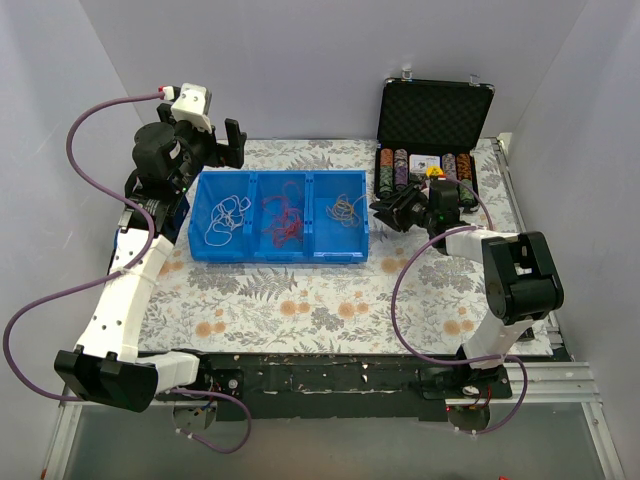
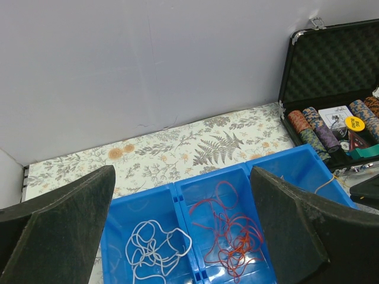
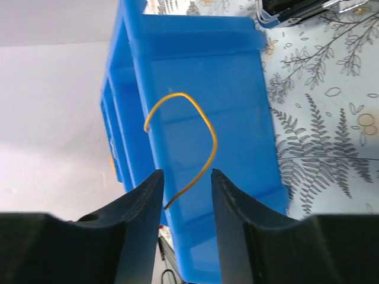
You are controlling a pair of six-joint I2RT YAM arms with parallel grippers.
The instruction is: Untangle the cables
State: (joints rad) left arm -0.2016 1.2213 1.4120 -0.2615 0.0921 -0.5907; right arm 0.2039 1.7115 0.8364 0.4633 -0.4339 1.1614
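Observation:
A blue three-compartment tray (image 1: 280, 252) holds the cables apart. A white cable (image 1: 228, 218) lies in the left compartment, a red one (image 1: 282, 220) in the middle and an orange-yellow one (image 1: 346, 210) in the right. My left gripper (image 1: 224, 147) hovers open and empty over the tray's far left corner. Its wrist view shows the white cable (image 2: 155, 248), the red cable (image 2: 234, 236) and the gripper (image 2: 182, 174). My right gripper (image 1: 385, 212) is at the tray's right wall. In its wrist view an orange-yellow cable (image 3: 208, 133) loops between the parted fingers of the gripper (image 3: 186, 177), its end touching the left finger (image 3: 142, 201).
An open black case (image 1: 435, 105) with rows of poker chips (image 1: 420, 168) stands at the back right, just behind my right gripper; it also shows in the left wrist view (image 2: 331, 65). A floral cloth (image 1: 300, 300) covers the table. White walls enclose the back and sides.

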